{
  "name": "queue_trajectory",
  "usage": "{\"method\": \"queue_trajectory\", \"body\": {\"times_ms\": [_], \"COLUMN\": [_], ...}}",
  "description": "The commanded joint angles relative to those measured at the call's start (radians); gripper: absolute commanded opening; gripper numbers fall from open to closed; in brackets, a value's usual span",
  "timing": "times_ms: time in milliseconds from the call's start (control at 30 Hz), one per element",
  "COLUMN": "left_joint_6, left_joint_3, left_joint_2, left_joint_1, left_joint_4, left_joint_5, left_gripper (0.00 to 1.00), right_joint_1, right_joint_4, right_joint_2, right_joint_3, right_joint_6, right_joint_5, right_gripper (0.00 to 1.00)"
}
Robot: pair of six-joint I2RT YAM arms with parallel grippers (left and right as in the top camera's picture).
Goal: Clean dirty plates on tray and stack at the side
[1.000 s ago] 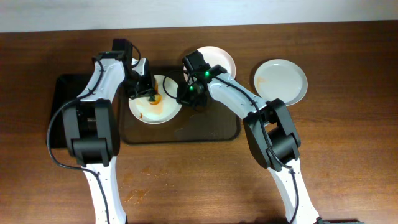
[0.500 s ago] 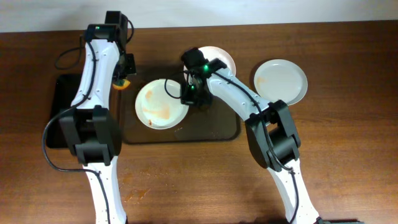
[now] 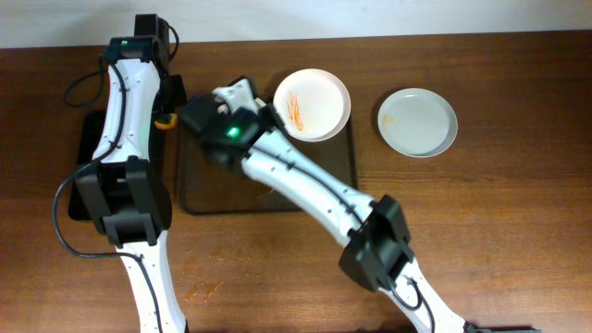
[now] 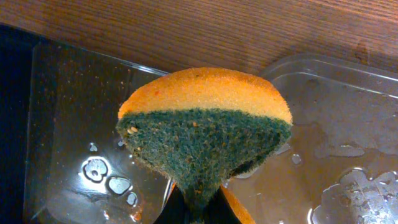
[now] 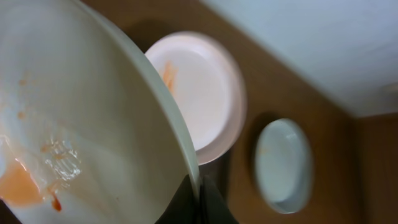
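My left gripper (image 4: 198, 211) is shut on an orange and green sponge (image 4: 205, 134), held over a wet clear container (image 4: 68, 118) at the far left. In the overhead view it (image 3: 167, 117) is left of the dark tray (image 3: 208, 188). My right gripper (image 5: 199, 202) is shut on the rim of a white plate (image 5: 74, 106) smeared with orange sauce, lifted and tilted. In the overhead view this gripper (image 3: 208, 120) is over the tray's far left corner and the held plate is mostly hidden. A second dirty plate (image 3: 313, 104) with orange streaks sits at the tray's far right corner.
A pale plate (image 3: 417, 121) with a faint orange smear lies on the wooden table to the right of the tray; it also shows in the right wrist view (image 5: 283, 165). A black bin (image 3: 92, 148) sits left of the tray. The right arm stretches across the tray.
The left gripper carried the sponge off the plate, leftward over the bin. The right gripper lifted and tilted the smeared plate.
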Motion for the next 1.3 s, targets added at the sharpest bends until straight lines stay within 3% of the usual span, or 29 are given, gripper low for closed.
{"method": "queue_trajectory", "body": {"times_ms": [0, 133, 300, 367, 500, 633, 667, 700, 767, 800, 933, 1100, 1200, 1267], "left_joint_6": [-0.013, -0.013, -0.013, -0.013, -0.013, -0.013, -0.013, -0.013, -0.013, -0.013, -0.013, -0.013, -0.013, -0.013], "left_joint_3": [0.016, 0.016, 0.016, 0.016, 0.016, 0.016, 0.016, 0.016, 0.016, 0.016, 0.016, 0.016, 0.016, 0.016], "left_joint_2": [0.008, 0.008, 0.008, 0.008, 0.008, 0.008, 0.008, 0.008, 0.008, 0.008, 0.008, 0.008, 0.008, 0.008], "left_joint_1": [0.006, 0.006, 0.006, 0.006, 0.006, 0.006, 0.006, 0.006, 0.006, 0.006, 0.005, 0.005, 0.005, 0.005], "left_joint_4": [0.003, 0.000, -0.004, -0.004, -0.004, -0.002, 0.000, 0.000, 0.000, 0.000, 0.000, 0.003, 0.003, 0.003], "left_joint_5": [0.008, 0.008, 0.041, 0.051, 0.053, 0.053, 0.053, 0.053, 0.053, 0.053, 0.053, 0.072, 0.075, 0.093], "left_gripper": [0.01, 0.00, 0.00, 0.01, 0.00, 0.00, 0.01, 0.00, 0.00, 0.01, 0.01, 0.01, 0.01, 0.00], "right_joint_1": [0.056, 0.050, -0.090, -0.139, -0.217, -0.222, -0.222, -0.222, -0.232, -0.243, -0.280, -0.294, -0.294, -0.293], "right_joint_4": [-0.002, -0.003, 0.023, 0.039, 0.137, 0.153, 0.155, 0.168, 0.233, 0.265, 0.312, 0.357, 0.364, 0.365], "right_joint_2": [-0.042, -0.042, -0.021, -0.002, 0.017, 0.021, 0.021, 0.021, 0.021, 0.022, 0.049, 0.079, 0.108, 0.113], "right_joint_3": [0.025, 0.025, 0.021, -0.010, -0.164, -0.248, -0.249, -0.249, -0.249, -0.249, -0.249, -0.249, -0.248, -0.248], "right_joint_6": [0.020, 0.099, 0.276, 0.336, 0.336, 0.318, 0.278, 0.245, 0.110, 0.024, -0.118, -0.119, -0.119, -0.118], "right_joint_5": [0.303, 0.213, -0.398, -0.554, -0.901, -0.964, -0.971, -0.971, -0.982, -1.011, -1.071, -1.080, -1.124, -1.125], "right_gripper": [0.04, 0.04, 0.04, 0.04, 0.04, 0.08, 0.25, 0.29, 0.49, 0.52, 0.53, 0.52, 0.46, 0.36]}}
